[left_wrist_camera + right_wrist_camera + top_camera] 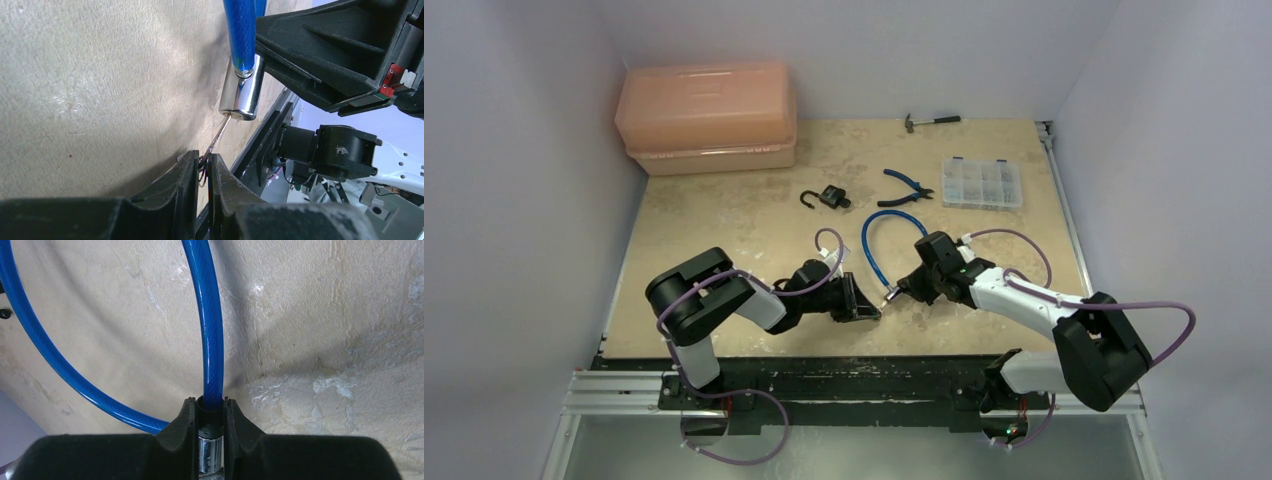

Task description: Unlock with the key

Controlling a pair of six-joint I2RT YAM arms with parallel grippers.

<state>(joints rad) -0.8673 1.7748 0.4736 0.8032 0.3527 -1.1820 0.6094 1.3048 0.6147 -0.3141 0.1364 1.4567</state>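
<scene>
At the metal end (pixel 242 95) of the blue cable (pixel 210 330), above the bench (pixel 100 75): key (pixel 216 138) blade tip touches its end face. Left fingers (pixel 195 162) nearly shut, pinching the key head just below that end. Right fingers (pixel 191 412) narrow, clamped on the metal end itself, cable looping away from it.

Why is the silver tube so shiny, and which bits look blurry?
Left wrist view: light glares off the cable's metal end, while the near left gripper looks soft. Right wrist view: the right gripper is dark and blurry, the blue cable crisp.
</scene>
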